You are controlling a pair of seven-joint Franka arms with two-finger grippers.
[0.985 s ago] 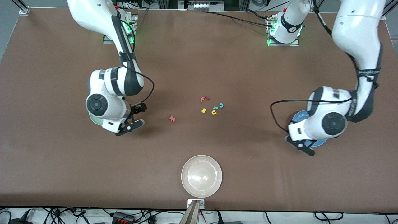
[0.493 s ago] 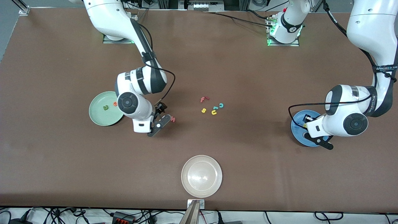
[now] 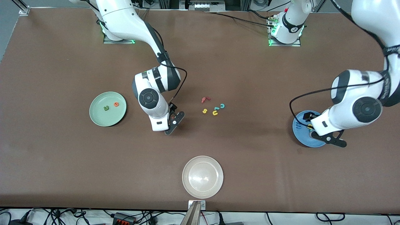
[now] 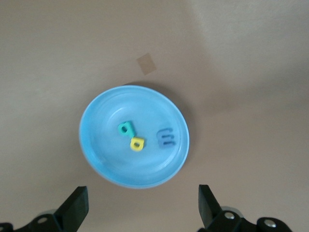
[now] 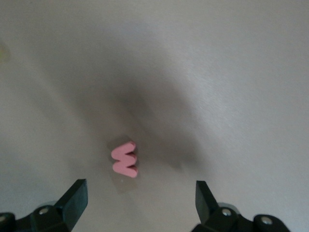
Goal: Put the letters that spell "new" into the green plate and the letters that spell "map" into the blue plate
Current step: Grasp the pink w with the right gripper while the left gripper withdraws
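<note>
The green plate (image 3: 99, 117) lies toward the right arm's end and holds a dark green n (image 3: 106, 108) and an orange e (image 3: 116, 104). A pinkish-red w (image 5: 124, 160) lies flat on the table, hidden by the hand in the front view. My right gripper (image 3: 173, 116) (image 5: 140, 195) hangs open just above it, with the w a little ahead of the fingertips. The blue plate (image 3: 298, 132) (image 4: 104, 154) holds a teal p (image 4: 125, 128), a yellow a (image 4: 137, 144) and a purplish-blue m (image 4: 165, 138). My left gripper (image 3: 321, 130) (image 4: 142, 203) is open above that plate, holding nothing.
A loose cluster lies mid-table: a red f (image 3: 205, 99), a yellow s (image 3: 204, 110), a teal c (image 3: 222, 106), a yellow u-shaped letter (image 3: 215, 113) and a small teal piece (image 3: 216, 108). A whitish-beige plate (image 3: 202, 177) sits near the front edge.
The right arm swung from over the green plate to above the w. The left gripper opened over the blue plate, and the yellow a now lies in it.
</note>
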